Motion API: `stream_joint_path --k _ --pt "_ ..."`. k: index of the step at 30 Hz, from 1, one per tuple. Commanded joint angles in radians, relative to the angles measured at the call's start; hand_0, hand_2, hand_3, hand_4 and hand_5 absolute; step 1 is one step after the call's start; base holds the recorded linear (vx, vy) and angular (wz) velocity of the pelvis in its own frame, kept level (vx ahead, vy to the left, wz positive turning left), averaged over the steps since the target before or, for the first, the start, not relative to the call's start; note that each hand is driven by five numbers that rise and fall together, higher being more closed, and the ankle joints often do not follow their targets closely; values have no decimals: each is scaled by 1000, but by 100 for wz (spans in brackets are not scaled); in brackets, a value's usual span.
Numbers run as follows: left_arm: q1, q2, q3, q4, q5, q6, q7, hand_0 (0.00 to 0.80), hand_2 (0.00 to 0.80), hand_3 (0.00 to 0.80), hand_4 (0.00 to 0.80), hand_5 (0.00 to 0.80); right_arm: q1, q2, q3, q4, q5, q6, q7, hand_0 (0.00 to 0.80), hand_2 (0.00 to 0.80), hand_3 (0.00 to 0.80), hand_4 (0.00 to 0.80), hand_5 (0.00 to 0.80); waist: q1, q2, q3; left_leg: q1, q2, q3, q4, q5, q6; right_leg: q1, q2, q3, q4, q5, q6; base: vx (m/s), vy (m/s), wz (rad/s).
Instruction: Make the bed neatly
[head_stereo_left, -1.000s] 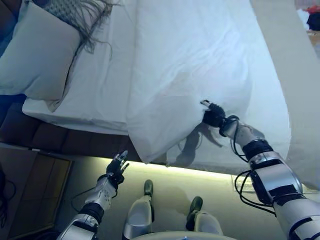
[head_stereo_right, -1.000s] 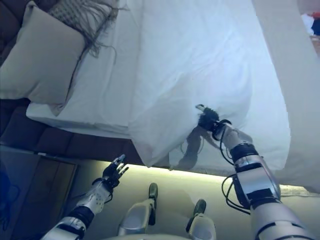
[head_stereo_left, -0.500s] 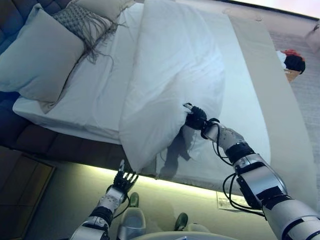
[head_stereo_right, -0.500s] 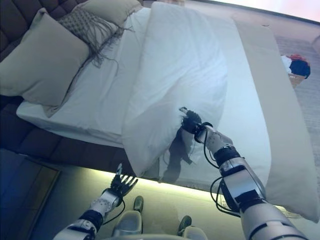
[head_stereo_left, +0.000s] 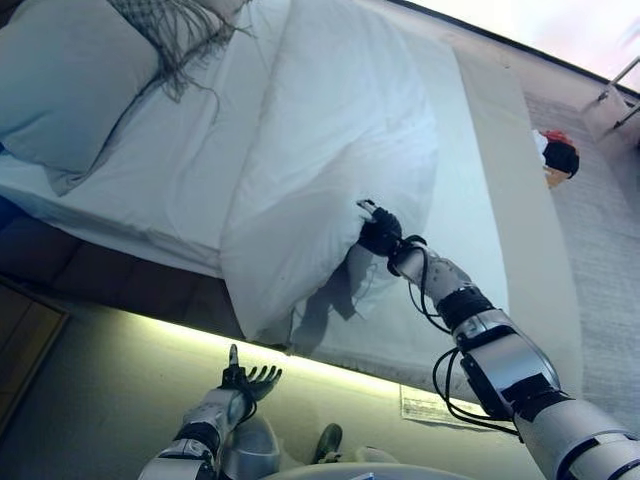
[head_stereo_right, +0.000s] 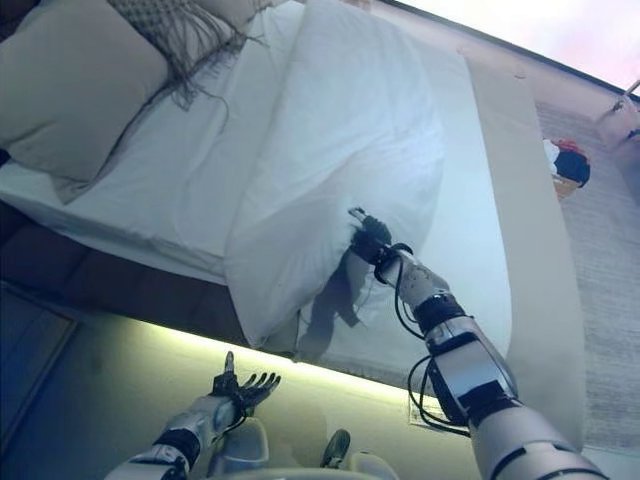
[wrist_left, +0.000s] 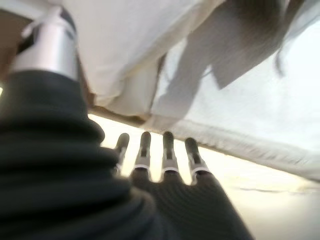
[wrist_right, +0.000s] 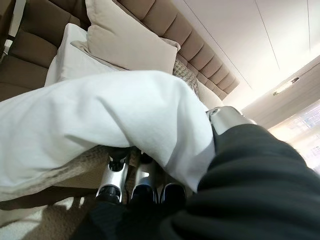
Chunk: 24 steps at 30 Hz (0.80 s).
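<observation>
A white duvet (head_stereo_left: 340, 160) lies folded lengthwise over the white-sheeted bed (head_stereo_left: 190, 170), its near corner hanging over the bed's side. My right hand (head_stereo_left: 380, 232) is shut on the duvet's edge and holds it lifted above the mattress; in the right wrist view the cloth (wrist_right: 100, 125) drapes over my curled fingers (wrist_right: 117, 175). My left hand (head_stereo_left: 248, 380) is open and empty, low beside the bed, below the hanging corner. In the left wrist view its straight fingers (wrist_left: 167, 150) point up at the underside of the duvet (wrist_left: 240, 110).
A large pillow (head_stereo_left: 60, 80) and a fringed cushion (head_stereo_left: 175, 25) lie at the head of the bed. The dark bed base (head_stereo_left: 90, 275) has a lit strip along the floor. A small red and dark object (head_stereo_left: 557, 155) sits on the carpet beyond the bed.
The camera has shifted. My right hand still grips the duvet edge at about the same spot. My left hand has dropped lower and is still open beside the bed.
</observation>
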Motion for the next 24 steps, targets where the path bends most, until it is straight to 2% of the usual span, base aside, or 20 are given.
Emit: stream_joint_path --k 1,5,12,19,24 --pt "-69 -36 -120 -45 -122 66 -67 0 0 0 0 0 -63 18 14 -217 81 -89 65 800 800 800 800 800 8 -1 -1 5 92 14 33 -58 -14 -25 -109 28 32 41 80 -49 -74 -1" --pt "-111 -41 -177 -95 -189 60 -136 0 0 0 0 0 -50 48 38 -265 99 -111 75 800 800 800 800 800 -9 -12 19 -10 100 21 38 -56 -14 -45 -102 44 34 47 82 -75 -73 -3" --pt "-200 -84 -182 -137 -189 69 -337 0 0 0 0 0 -21 104 91 -383 76 -116 64 800 800 800 800 800 -57 -25 53 -32 117 43 57 -61 -21 -82 -83 86 42 45 75 -79 -29 -15" --pt "-293 -105 -148 -173 -189 -18 -414 0 0 0 0 0 31 112 133 -496 52 -90 67 800 800 800 800 800 -103 -48 60 -42 131 56 72 -64 -26 -103 -67 111 47 40 71 -38 -10 -15" --pt "-364 -85 -92 -196 -189 -102 -451 0 0 0 0 0 91 89 137 -611 30 -65 76 800 800 800 800 800 -135 -59 63 -54 136 65 83 -67 -30 -119 -59 124 56 35 68 -17 7 -7"
